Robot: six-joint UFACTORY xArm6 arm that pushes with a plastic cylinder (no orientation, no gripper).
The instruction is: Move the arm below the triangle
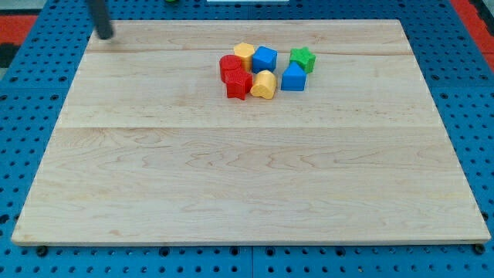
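Note:
My tip (105, 35) rests at the board's top left corner, far to the left of the blocks. The blocks form one cluster at the top centre. The blue triangle (293, 78) is at the cluster's lower right, with a green star (302, 59) just above it. A blue cube (265, 59) and a yellow hexagon (245, 53) sit at the top. A red cylinder (230, 66) and a red star (238, 85) are at the left. A yellow heart (264, 85) lies between the red star and the blue triangle.
The wooden board (247, 170) lies on a blue pegboard (31, 85) that shows on all sides. A red surface (475, 11) shows at the view's top right corner.

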